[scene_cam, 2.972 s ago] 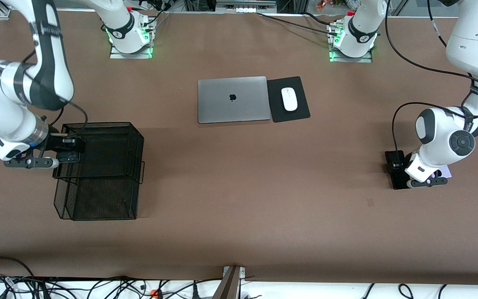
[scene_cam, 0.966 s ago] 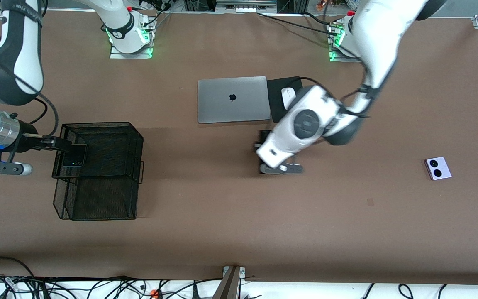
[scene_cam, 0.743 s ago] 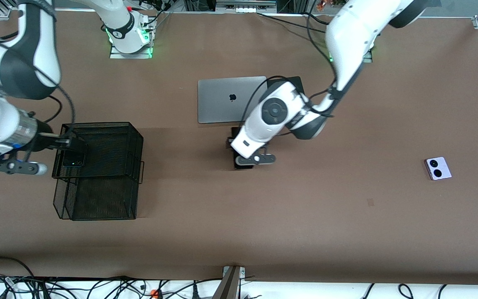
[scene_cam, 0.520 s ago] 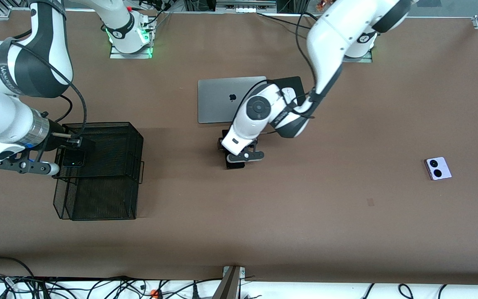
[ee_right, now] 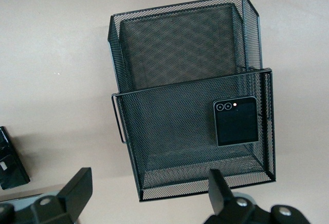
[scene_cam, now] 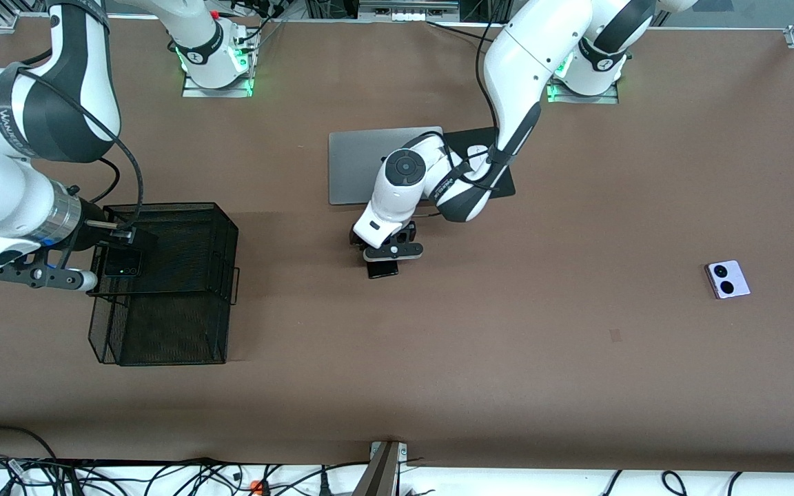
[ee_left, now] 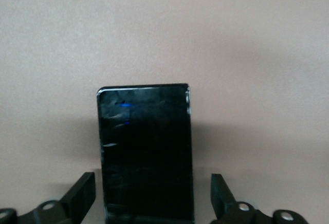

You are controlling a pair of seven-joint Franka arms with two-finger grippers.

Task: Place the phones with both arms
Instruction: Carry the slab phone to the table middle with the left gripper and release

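A long black slab phone (scene_cam: 383, 270) (ee_left: 146, 142) lies on the table mid-way between the arms, nearer the front camera than the laptop. My left gripper (scene_cam: 382, 258) (ee_left: 153, 183) stands open just over it, a finger on each side with a gap to the phone's edges. A small black flip phone (scene_cam: 123, 262) (ee_right: 235, 121) lies in the upper tier of a black mesh basket (scene_cam: 163, 204) (ee_right: 180, 5). My right gripper (scene_cam: 136, 240) (ee_right: 149, 183) hangs open and empty above that basket's edge. The lavender-white flip phone (scene_cam: 727, 279) lies alone toward the left arm's end.
A shut silver laptop (scene_cam: 352, 165) and a black mouse pad (scene_cam: 500, 182) sit farther from the front camera than the slab phone, partly covered by the left arm. The basket's lower tier (scene_cam: 169, 331) juts toward the front camera. Cables run along the table's near edge.
The left arm carried the slab phone from its own end to the table's middle, set it down and opened its fingers. The right gripper let the flip phone go into the basket and stays open above it.
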